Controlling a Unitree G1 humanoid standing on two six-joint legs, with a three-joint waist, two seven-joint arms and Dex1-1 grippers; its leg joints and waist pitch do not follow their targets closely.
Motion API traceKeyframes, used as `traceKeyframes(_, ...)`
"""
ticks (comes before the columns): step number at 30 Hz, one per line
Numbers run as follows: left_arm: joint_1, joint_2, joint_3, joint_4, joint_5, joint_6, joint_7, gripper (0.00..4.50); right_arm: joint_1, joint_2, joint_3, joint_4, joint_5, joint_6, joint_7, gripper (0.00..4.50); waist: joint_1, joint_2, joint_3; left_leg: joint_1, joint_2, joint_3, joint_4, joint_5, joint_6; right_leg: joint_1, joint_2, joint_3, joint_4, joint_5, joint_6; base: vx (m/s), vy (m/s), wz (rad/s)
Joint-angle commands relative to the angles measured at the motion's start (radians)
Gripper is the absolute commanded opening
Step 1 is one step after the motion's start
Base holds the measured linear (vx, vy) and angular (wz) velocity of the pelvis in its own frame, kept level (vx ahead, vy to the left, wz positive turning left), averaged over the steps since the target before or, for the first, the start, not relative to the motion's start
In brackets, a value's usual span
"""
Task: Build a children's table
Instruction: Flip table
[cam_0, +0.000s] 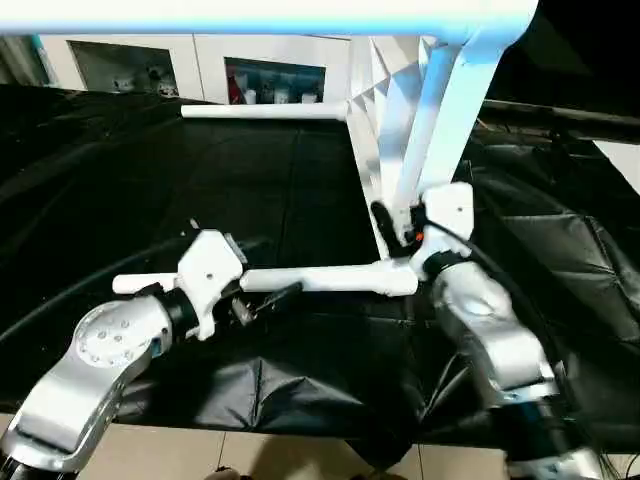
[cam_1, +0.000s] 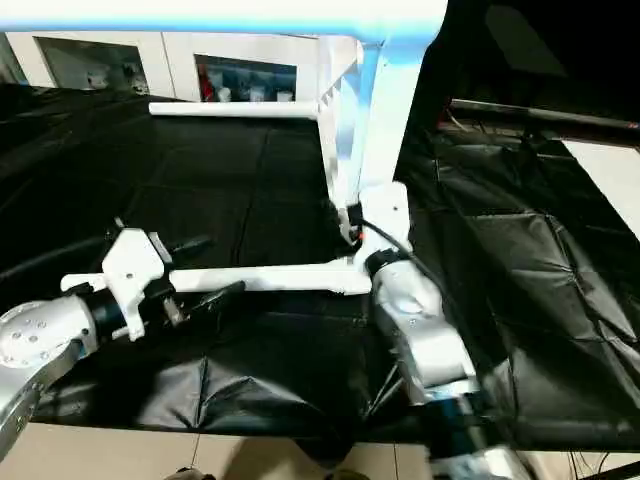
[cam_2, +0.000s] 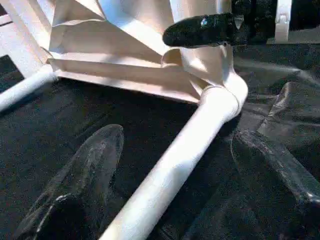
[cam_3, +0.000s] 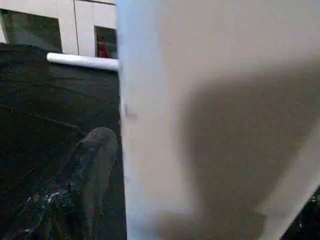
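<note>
1 tabletop, stood on edge. 3 legs seen: 1 across the top near the camera, 1 level at the far side, 1 level near the robot. 2 grippers: left gripper, right gripper. 1 black cloth under it all. Cabinets at back, approx. 2 glass doors; exact no. unclear.

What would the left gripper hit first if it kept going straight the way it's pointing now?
Probably the tabletop's corner socket. The open left gripper straddles the near leg and points along it toward that socket, where the right gripper's finger also sits; depth is uncertain.
</note>
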Motion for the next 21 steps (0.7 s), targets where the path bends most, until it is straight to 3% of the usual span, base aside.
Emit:
traceKeyframes(1, 0.006, -0.002, -0.002, -0.014, 0.017, -0.014, 0.000, 3.87, -0.022, 0.004, -0.001, 0.017, -0.008, -0.019, 0.009, 3.80, 0.002, 0.012, -0.058, 0.027, 0.021, -0.019, -0.084, -0.397, -0.094, 0.019, -0.026, 0.021, -0.071, -0.326, -0.086, 0.000, 0.000, 0.00)
traceKeyframes(2, 0.014, -0.003, -0.004, -0.020, 0.025, -0.016, -0.003, 3.87, -0.022, 0.008, 0.000, 0.027, -0.014, -0.035, 0.010, 3.55, 0.003, 0.011, -0.059, 0.026, 0.021, -0.018, -0.083, -0.387, -0.091, 0.020, -0.026, 0.022, -0.070, -0.315, -0.088, 0.000, 0.000, 0.00)
traceKeyframes(11, 0.028, 0.001, -0.009, -0.034, 0.036, -0.018, 0.004, 3.87, -0.025, 0.014, -0.003, 0.054, -0.028, -0.061, -0.002, 3.55, 0.006, 0.011, -0.060, 0.027, 0.020, -0.016, -0.081, -0.370, -0.082, 0.021, -0.025, 0.021, -0.068, -0.300, -0.096, 0.000, 0.000, 0.00)
traceKeyframes(13, 0.032, 0.000, -0.009, -0.037, 0.038, -0.020, 0.009, 3.87, -0.026, 0.014, -0.003, 0.069, -0.035, -0.075, -0.007, 3.22, 0.006, 0.011, -0.060, 0.028, 0.020, -0.016, -0.081, -0.368, -0.082, 0.021, -0.025, 0.021, -0.067, -0.296, -0.097, 0.000, 0.000, 0.00)
traceKeyframes(19, 0.058, -0.017, -0.018, -0.046, 0.047, -0.026, 0.006, 3.87, -0.032, 0.021, -0.005, 0.136, -0.067, -0.140, -0.001, 2.99, 0.006, 0.011, -0.060, 0.028, 0.020, -0.015, -0.079, -0.384, -0.078, 0.020, -0.026, 0.022, -0.070, -0.313, -0.102, 0.000, 0.000, 0.00)
traceKeyframes(21, 0.059, -0.015, -0.018, -0.044, 0.058, -0.030, 0.005, 3.87, -0.033, 0.021, -0.005, 0.143, -0.072, -0.148, -0.002, 2.69, 0.006, 0.012, -0.060, 0.027, 0.020, -0.016, -0.080, -0.378, -0.076, 0.022, -0.025, 0.021, -0.069, -0.302, -0.101, 0.000, 0.000, 0.00)
